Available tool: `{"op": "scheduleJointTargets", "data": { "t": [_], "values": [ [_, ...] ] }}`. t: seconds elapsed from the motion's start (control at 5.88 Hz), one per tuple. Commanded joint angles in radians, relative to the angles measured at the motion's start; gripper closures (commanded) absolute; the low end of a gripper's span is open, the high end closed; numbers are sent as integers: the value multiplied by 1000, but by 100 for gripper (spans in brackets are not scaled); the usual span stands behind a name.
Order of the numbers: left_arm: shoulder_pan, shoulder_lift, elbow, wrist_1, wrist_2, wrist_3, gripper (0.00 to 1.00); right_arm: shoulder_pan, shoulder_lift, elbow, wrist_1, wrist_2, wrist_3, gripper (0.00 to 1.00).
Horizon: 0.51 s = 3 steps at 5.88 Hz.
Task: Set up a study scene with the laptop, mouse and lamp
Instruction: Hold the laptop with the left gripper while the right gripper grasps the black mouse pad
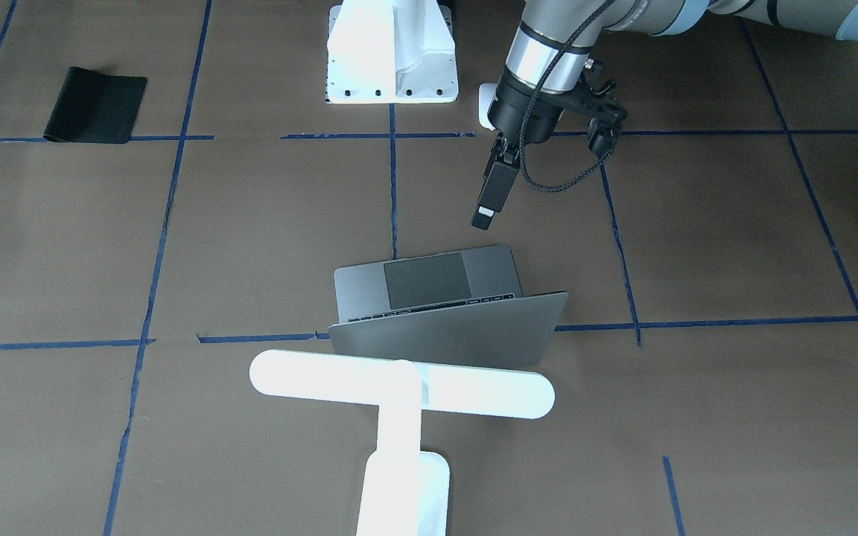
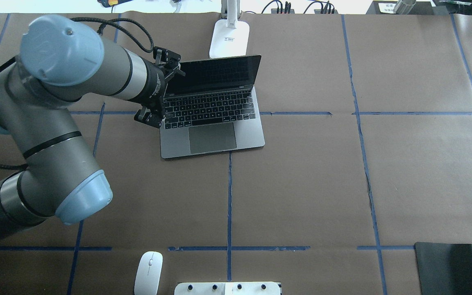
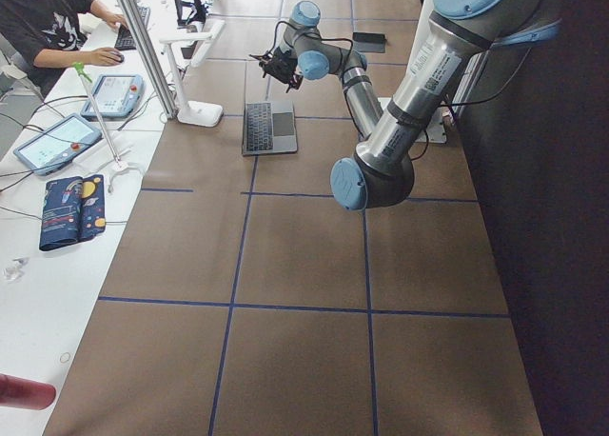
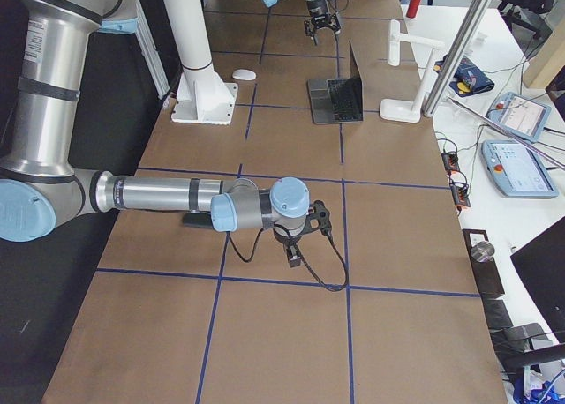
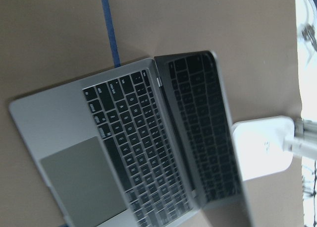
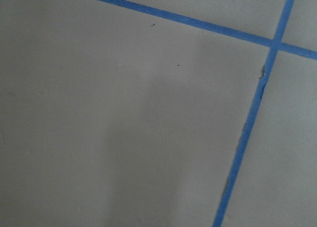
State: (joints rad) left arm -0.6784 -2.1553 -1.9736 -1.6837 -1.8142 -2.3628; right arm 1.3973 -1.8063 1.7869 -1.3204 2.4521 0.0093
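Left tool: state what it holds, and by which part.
Nothing. The left tool hangs in the air near the open laptop, touching neither it nor anything else in view.

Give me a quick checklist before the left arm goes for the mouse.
1. Laptop open, screen up: ok.
2. Lamp standing behind the laptop: ok.
3. Mouse beside the laptop: not ok; it lies by the pedestal, far from the laptop.
4. Left gripper ready and open: ok.
5. Right gripper state: open.
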Motion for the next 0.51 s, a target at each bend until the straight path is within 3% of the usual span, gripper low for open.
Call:
{"op": "scheduleJointTargets", "data": {
  "t": [0.0, 0.17, 0.34],
  "values": [
    [11, 43, -50, 2, -31, 54, 0, -200, -22, 2, 358, -30, 604, 0],
    [11, 45, -47, 2, -31, 54, 0, -310, -100, 6, 551, -121, 811, 0],
    [11, 43, -47, 2, -31, 54, 0, -407, -143, 25, 663, -169, 1044, 1]
  ]
}}
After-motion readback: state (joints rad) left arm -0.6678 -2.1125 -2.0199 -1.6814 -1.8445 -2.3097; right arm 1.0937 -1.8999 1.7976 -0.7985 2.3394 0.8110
